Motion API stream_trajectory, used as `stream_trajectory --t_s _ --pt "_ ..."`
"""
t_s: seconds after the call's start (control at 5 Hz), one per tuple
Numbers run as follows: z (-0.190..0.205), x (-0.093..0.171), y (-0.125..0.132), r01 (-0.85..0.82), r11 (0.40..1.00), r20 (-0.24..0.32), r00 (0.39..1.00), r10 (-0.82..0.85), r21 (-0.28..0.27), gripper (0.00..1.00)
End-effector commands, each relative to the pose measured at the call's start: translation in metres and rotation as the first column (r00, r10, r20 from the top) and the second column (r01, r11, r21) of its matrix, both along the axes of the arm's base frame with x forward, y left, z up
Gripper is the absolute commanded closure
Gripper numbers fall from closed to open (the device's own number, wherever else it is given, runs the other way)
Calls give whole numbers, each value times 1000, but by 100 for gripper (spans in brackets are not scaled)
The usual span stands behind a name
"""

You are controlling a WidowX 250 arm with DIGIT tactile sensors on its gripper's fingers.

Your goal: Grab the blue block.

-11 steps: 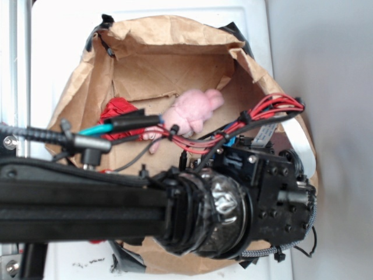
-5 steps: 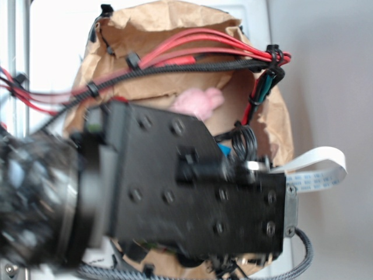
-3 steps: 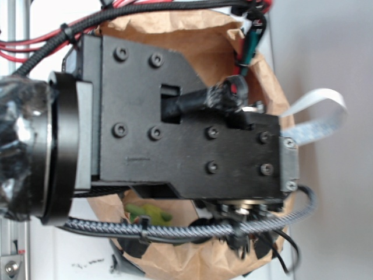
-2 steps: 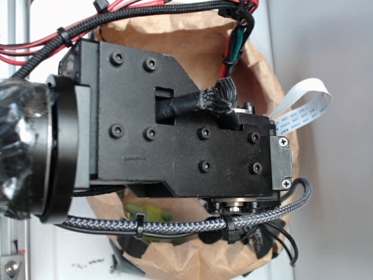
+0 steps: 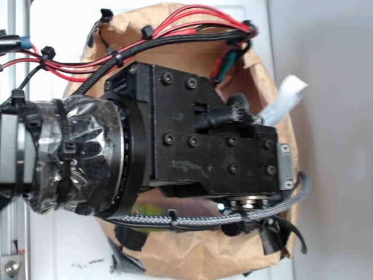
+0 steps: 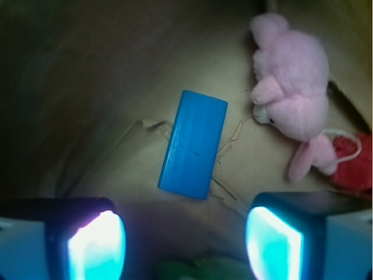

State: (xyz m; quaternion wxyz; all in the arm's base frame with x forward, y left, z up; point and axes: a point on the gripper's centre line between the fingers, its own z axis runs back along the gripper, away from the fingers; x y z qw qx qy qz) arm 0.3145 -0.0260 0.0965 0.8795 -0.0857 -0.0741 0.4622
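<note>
In the wrist view the blue block lies flat on the brown paper floor of the bag, its long side running nearly away from me and tilted a little to the right. My gripper hovers above it, open. The two glowing fingertips stand wide apart with nothing between them, and the block's near end sits just ahead of the gap. In the exterior view the black wrist housing hides the block and the fingers.
A pink plush toy lies right of the block, with a red object beyond it. Something green lies under the gripper. The crumpled paper bag walls ring everything. Red wires and a white ribbon cable trail from the arm.
In the exterior view the wrist housing looks smaller and slightly turned, so it has sunk away from the camera into the bag. The red wires now show across the top.
</note>
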Motion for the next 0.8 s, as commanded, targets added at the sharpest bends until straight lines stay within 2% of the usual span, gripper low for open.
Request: stream_trajectory --t_s 0.0,0.4,0.6 --pt "-8 -7 11 -20 998 115 993 12 65 0" --pt "-14 4 18 -65 995 105 993 57 72 0" --pt "-16 11 9 -52 997 88 995 47 59 0"
